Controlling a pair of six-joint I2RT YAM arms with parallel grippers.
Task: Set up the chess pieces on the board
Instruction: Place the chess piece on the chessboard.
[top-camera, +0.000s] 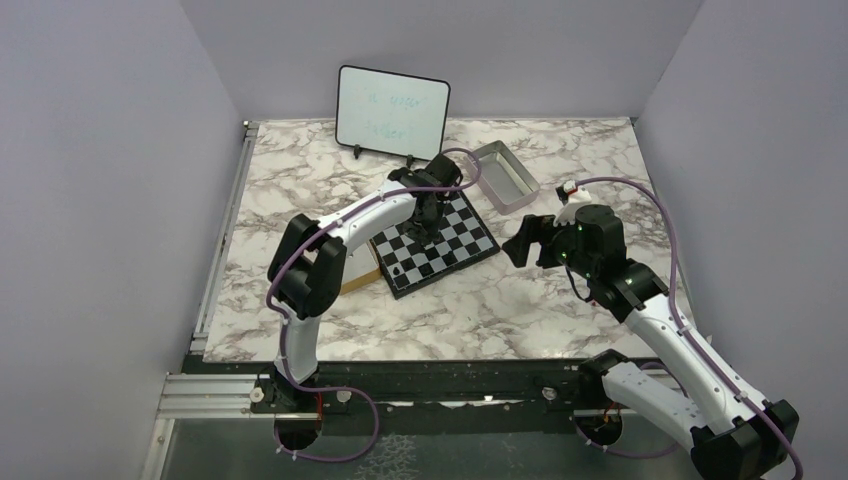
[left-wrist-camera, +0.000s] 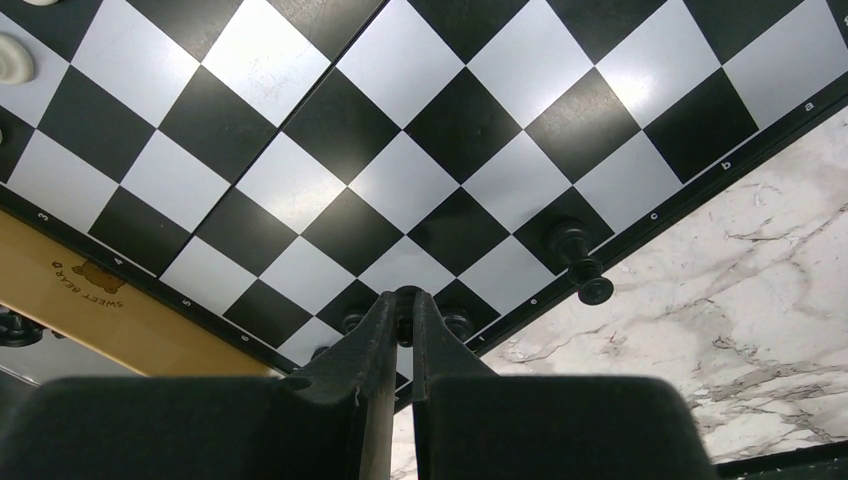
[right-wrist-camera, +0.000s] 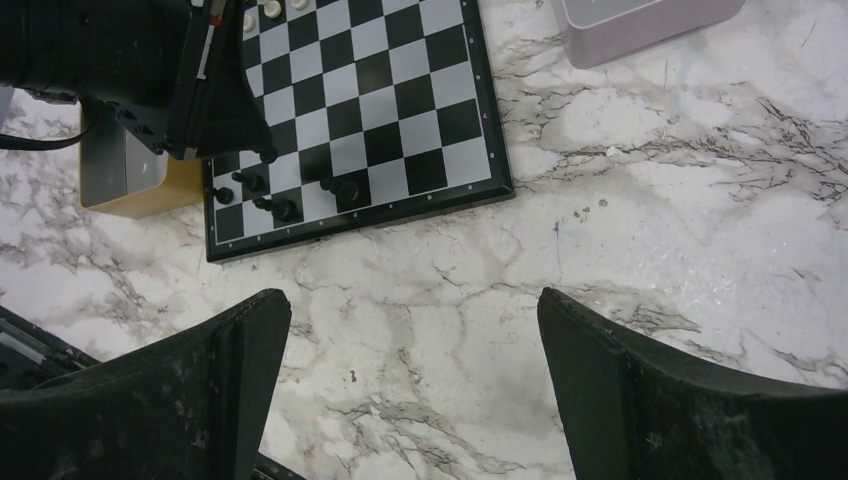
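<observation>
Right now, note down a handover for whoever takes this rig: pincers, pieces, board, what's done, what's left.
Left pincer: shut low over the board's near edge, apparently pinching a black piece.
Right pincer: open, empty, over marble beside the board.
Done: a few black pieces stand in one corner, and some white ones at the far end.
Left: set down the held piece, then fill the rest, as most squares are bare. Where the spare pieces are is unclear.
</observation>
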